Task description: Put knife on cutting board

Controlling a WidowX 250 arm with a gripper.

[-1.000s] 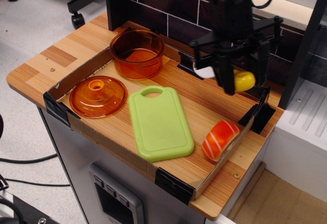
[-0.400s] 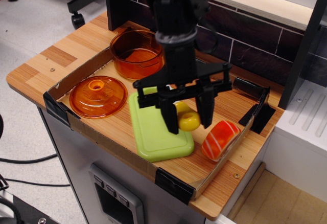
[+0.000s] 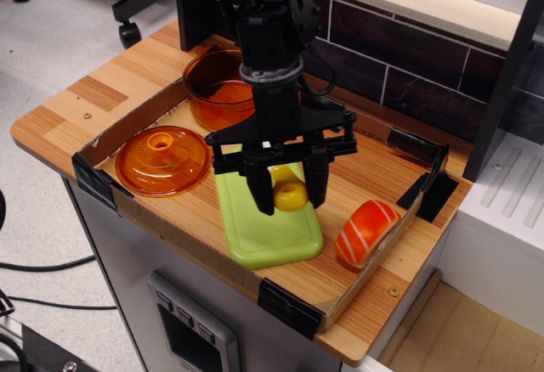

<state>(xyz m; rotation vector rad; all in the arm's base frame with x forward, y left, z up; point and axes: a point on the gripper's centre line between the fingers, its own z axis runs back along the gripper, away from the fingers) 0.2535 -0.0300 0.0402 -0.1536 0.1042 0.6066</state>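
Note:
My gripper (image 3: 289, 195) hangs over the light green cutting board (image 3: 268, 234), its black fingers (image 3: 262, 194) closed around the yellow handle of the knife (image 3: 289, 190). The knife's white blade is hidden behind the gripper. I cannot tell whether the knife touches the board or hovers just above it. The board lies flat in the middle of the wooden tray, its far end hidden by the gripper.
A round orange lid (image 3: 163, 160) lies left of the board. An orange pot (image 3: 214, 90) stands behind it. A striped toy salmon piece (image 3: 366, 231) lies right of the board. Cardboard rim and black corner brackets (image 3: 433, 187) edge the tray.
My gripper has carried the knife from the back right of the tray, leftward and down, to over the cutting board.

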